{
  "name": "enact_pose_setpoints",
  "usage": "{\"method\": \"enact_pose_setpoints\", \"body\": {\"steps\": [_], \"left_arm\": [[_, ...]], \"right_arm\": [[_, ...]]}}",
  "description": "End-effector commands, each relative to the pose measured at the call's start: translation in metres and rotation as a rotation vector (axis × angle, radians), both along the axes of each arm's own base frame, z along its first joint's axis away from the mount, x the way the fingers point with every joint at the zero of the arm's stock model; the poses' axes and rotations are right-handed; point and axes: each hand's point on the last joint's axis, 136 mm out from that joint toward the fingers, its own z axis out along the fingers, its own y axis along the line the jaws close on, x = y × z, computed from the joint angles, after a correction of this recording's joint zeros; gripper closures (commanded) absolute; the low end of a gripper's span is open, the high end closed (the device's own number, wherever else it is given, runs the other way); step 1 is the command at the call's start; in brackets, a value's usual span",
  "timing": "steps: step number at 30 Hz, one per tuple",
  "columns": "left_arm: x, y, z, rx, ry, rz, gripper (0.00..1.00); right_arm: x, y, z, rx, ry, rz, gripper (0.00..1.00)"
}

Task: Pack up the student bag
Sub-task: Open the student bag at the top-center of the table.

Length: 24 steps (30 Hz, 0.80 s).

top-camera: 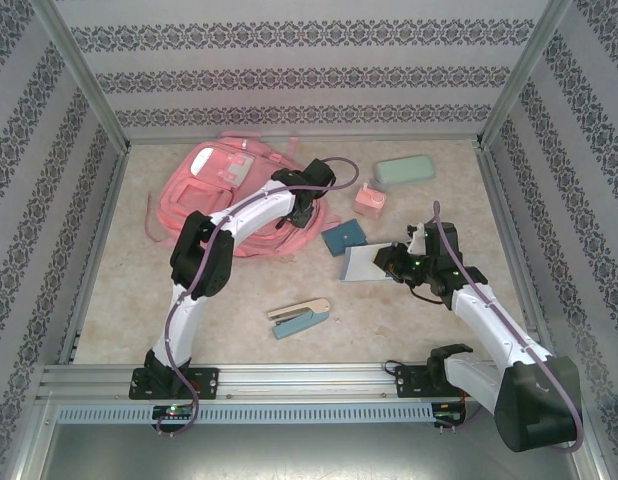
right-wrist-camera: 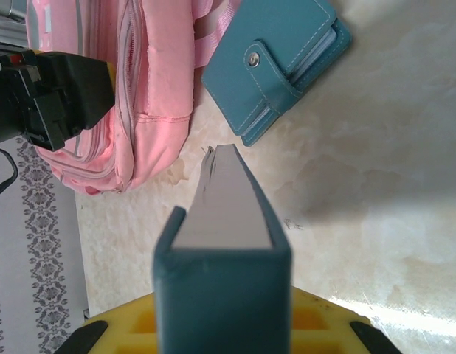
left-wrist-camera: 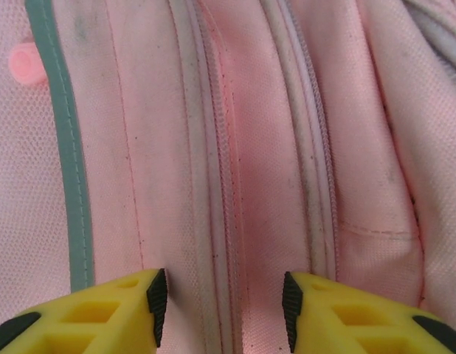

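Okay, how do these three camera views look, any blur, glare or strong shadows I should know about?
Top external: flat, washed-out light, only faint shadows, student bag pale. Left wrist: bag fabric sharp, yellow fingers slightly soft. Right wrist: teal book soft up close, shadow band across the table, glare at lower right.

Bright, even light from above; tabletop (top-camera: 239,290) looks washed out, shadows faint and soft. Right wrist view: broad grey shadow beside the book (right-wrist-camera: 224,243), glare strip low right. Left wrist close-up soft, pink-tinted.
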Motion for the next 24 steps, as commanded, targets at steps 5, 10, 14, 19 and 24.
{"method": "enact_pose_setpoints", "body": {"steps": [5, 10, 14, 19, 24], "left_arm": [[-0.003, 0.013, 0.023, 0.028, -0.029, 0.011, 1.00], [0.000, 0.010, 0.071, -0.070, -0.113, 0.037, 1.00], [0.002, 0.011, 0.112, -0.187, -0.170, 0.075, 1.00], [0.005, 0.021, 0.161, -0.324, -0.241, 0.115, 1.00], [0.012, 0.038, 0.193, -0.446, -0.280, 0.154, 1.00]], "right_arm": [[0.016, 0.013, 0.035, 0.068, -0.097, 0.004, 1.00], [0.028, 0.032, 0.055, 0.115, -0.153, 0.031, 1.00], [0.043, 0.050, 0.071, 0.169, -0.190, 0.053, 1.00], [0.065, 0.077, 0.087, 0.230, -0.228, 0.065, 1.00], [0.092, 0.107, 0.090, 0.245, -0.231, 0.061, 1.00]]}}
